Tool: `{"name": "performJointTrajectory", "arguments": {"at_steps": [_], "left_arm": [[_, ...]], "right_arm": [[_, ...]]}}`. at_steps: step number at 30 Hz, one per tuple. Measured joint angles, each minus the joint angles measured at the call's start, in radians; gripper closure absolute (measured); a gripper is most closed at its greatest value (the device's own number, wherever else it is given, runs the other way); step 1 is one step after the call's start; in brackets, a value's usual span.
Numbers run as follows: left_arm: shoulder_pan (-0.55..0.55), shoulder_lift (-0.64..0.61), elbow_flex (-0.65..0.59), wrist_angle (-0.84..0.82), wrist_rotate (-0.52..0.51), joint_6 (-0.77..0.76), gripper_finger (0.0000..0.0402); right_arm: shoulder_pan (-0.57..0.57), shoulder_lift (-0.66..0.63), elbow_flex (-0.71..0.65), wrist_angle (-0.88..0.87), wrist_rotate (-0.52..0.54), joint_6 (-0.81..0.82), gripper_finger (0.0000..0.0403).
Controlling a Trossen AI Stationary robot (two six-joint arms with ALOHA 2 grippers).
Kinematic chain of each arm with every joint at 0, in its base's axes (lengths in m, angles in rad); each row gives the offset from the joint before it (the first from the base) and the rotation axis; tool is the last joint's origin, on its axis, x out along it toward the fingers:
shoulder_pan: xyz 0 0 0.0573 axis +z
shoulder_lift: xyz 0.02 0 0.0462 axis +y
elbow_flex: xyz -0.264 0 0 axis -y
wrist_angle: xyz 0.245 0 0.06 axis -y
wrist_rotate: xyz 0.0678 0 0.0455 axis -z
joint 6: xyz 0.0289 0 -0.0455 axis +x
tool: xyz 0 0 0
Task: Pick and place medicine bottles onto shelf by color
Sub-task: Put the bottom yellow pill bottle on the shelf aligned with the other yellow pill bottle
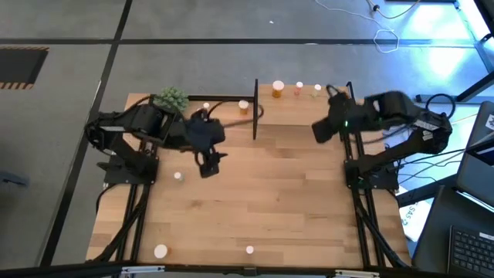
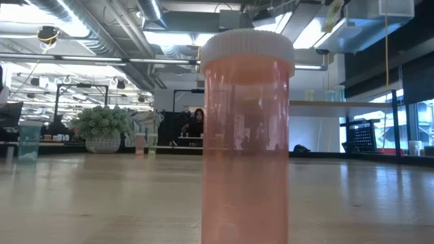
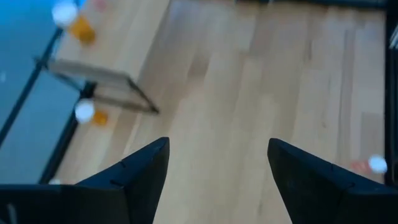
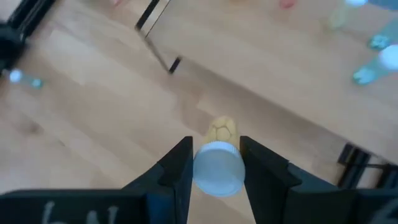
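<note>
The right gripper (image 4: 214, 163) has its two dark fingers closed on a yellowish bottle (image 4: 217, 158), pale cap toward the wrist camera and body pointing away, so the bottle's long axis runs along the gripper's own reach, out past the fingertips toward the boards below. In the high view this gripper (image 1: 323, 130) sits in the upper right of the frame, at the near edge of the shelf (image 1: 285, 104), the light-wood board between black posts along the top of the table. The shelf lies just beyond and slightly left of the claw there, and in the right wrist view its board fills the upper part of the frame with greenish bottles (image 4: 376, 62) at the upper right edge. That is the relation the coming move seems to turn on: the shelf is just ahead of the held bottle, and the right arm is plainly the nearer one to its right-hand half. Whether the bottle is tilted or upright cannot be told. An orange bottle (image 1: 278, 89) stands upright at the shelf's left end. The left gripper (image 1: 207, 158) hangs left of centre over the table (image 1: 278, 201), its fingers spread wide and holding nothing. In the low view an orange-pink bottle (image 2: 246, 135) stands upright, filling the centre of the frame.
</note>
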Motion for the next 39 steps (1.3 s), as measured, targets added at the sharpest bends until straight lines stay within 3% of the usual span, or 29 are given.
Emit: {"name": "performJointTrajectory", "arguments": {"at_steps": [7,11,18,28,39], "left_arm": [[0.123,0.000,0.000,0.205,0.147,0.185,0.0133],[0.163,0.000,0.000,0.264,0.156,0.266,0.0133],[0.199,0.000,0.000,0.269,0.172,0.277,0.0133],[0.198,0.000,0.000,0.246,0.174,0.279,0.0133],[0.198,0.000,0.000,0.230,0.173,0.278,0.0133]], "right_arm": [[-0.247,0.013,0.030,-0.003,-0.098,-0.171,0.0283],[-0.359,0.038,0.031,-0.003,-0.106,-0.231,0.0283],[-0.507,0.141,0.031,-0.001,-0.151,-0.348,0.0283],[-0.647,0.306,0.031,0.011,-0.242,-0.678,0.0283],[-0.738,0.417,0.031,0.045,-0.244,-0.806,0.0283]]}}
